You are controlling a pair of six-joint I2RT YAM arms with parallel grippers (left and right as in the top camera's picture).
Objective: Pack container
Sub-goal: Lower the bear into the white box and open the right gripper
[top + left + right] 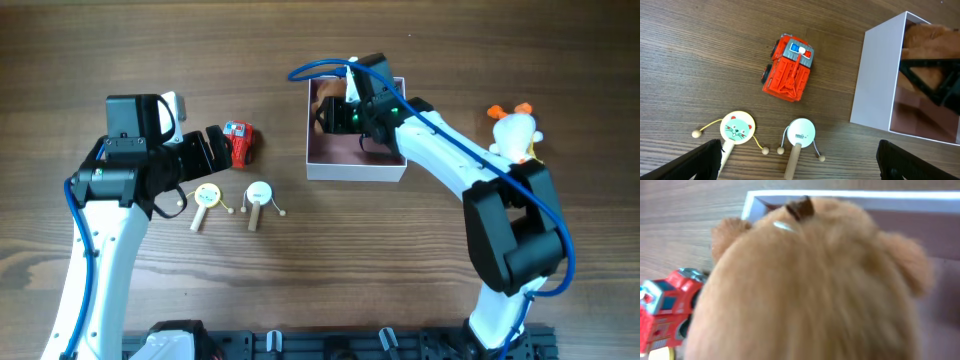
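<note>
Right gripper (pixel 330 116) was down inside the container (pixel 355 171), the white-walled box with the pink inside, which sat on the wooden table (pixel 350 270) right of centre and toward the far edge. From that wrist I got mostly brown plush bear (pixel 810 280): fur filled much of the lens, an ear stuck out on each side, and the box's white rim ran along behind it. My own fingers there were out of sight, so I could not tell whether they were clamped on the bear or merely close over it, nor whether the bear rested on the pink floor. Over on the left, the left gripper (pixel 222 148) sat near the red fire truck (pixel 788 67), with its fingers (pixel 700 160) spread wide and gripping nothing. The truck stood on its wheels ahead of them, apart from the container's white wall. Nearer to me two little rattle drums lay side by side, the cat-faced drum (pixel 736 127) on the left, the plain white drum (pixel 800 132) on the right, with beads out on their strings. A white-and-orange plush (pixel 513 130) lay well to the right of the container, beside my right arm.
</note>
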